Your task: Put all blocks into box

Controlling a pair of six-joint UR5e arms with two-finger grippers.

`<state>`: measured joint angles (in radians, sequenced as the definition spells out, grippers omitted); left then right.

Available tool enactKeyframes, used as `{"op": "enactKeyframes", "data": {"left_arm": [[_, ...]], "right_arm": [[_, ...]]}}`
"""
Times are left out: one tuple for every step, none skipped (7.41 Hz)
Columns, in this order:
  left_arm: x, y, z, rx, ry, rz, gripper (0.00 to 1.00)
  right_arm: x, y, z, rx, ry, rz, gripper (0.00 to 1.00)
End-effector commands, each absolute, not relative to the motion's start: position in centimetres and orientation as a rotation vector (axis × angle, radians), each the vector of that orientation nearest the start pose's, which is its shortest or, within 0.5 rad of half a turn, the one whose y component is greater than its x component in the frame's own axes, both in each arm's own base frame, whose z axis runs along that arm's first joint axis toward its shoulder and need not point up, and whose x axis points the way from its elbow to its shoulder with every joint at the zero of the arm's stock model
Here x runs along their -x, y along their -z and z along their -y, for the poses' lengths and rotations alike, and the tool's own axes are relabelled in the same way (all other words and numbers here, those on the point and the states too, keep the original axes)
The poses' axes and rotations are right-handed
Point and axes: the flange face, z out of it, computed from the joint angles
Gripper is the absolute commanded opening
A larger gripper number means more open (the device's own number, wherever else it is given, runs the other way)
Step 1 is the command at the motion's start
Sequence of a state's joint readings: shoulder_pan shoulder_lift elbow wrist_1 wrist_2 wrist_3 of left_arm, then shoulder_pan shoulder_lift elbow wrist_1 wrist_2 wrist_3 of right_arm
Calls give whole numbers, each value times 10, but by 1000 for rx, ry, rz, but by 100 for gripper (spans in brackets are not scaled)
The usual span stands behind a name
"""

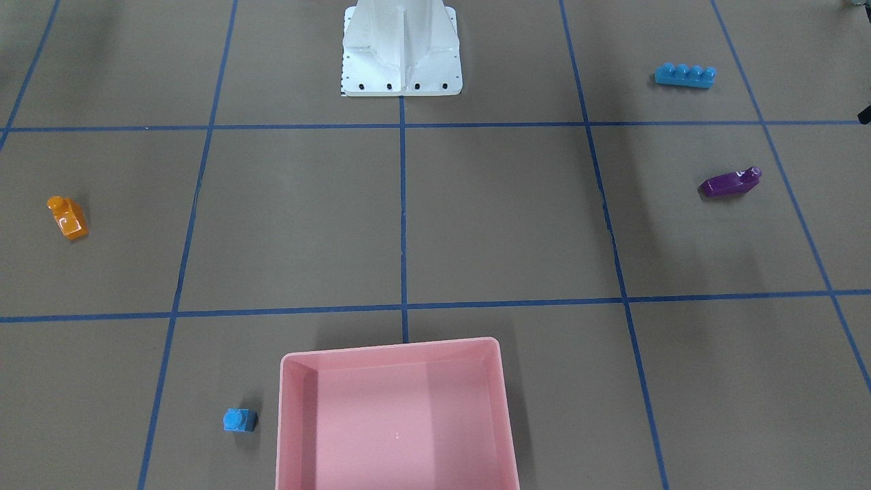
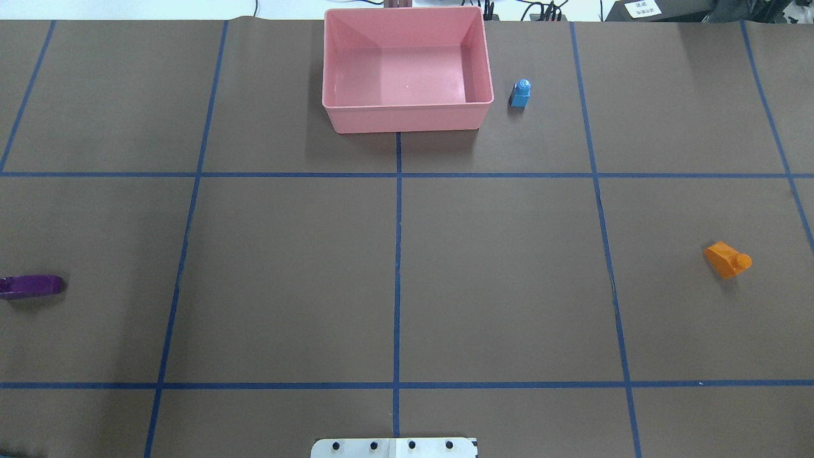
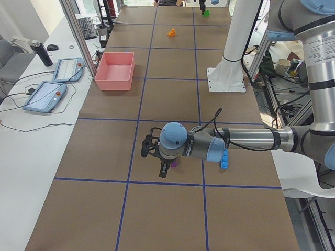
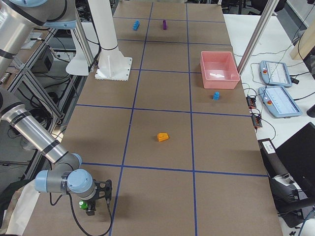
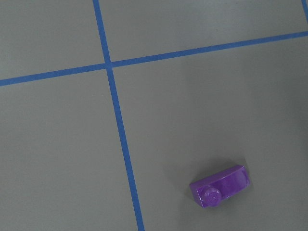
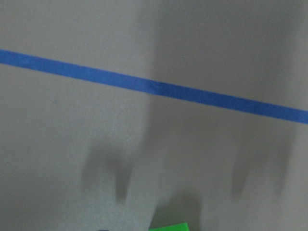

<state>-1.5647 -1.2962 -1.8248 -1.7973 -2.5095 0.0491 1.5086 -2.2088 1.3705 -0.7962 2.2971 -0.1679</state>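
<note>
Nothing yet in box (image 2: 407, 117). Left hand (image 3: 153, 161) near purple (image 5: 220, 186), right hand (image 4: 101, 196) near green (image 4: 82, 204), both well apart from box. Released or clenched: both open. Risks: slipping off purple's slope, dropping short of box on long carry.

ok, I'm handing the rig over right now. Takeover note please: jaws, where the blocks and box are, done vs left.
The left gripper hangs over the purple block, which lies on the table. Jaws: open.
The right gripper is low at the green block, at the robot's right end. Jaws and any grip: open, nothing held yet.
The box is at the far edge, middle, and empty.
The tiny blue block stands beside the box on the robot's right, apart from it. The orange block is out right. The long blue block is on the left, nearer the base.
Done: nothing boxed. Left: all five blocks.
</note>
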Motion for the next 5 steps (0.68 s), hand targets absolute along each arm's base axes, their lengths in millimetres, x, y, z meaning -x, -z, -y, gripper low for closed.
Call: {"op": "enactKeyframes", "data": {"left_arm": [[51, -616, 387, -212, -148, -932, 100], [50, -615, 387, -213, -147, -933, 100], [50, -612, 388, -194, -98, -938, 100], [51, -609, 389, -219, -82, -940, 100], [51, -609, 389, -230, -85, -940, 100]], "right_arm": [[-60, -890, 92, 56, 188, 752, 67], [-60, -890, 87, 64, 184, 760, 1], [-60, -890, 85, 63, 185, 764, 0], [-57, -884, 88, 54, 182, 794, 0], [-56, -875, 104, 35, 172, 798, 0]]}}
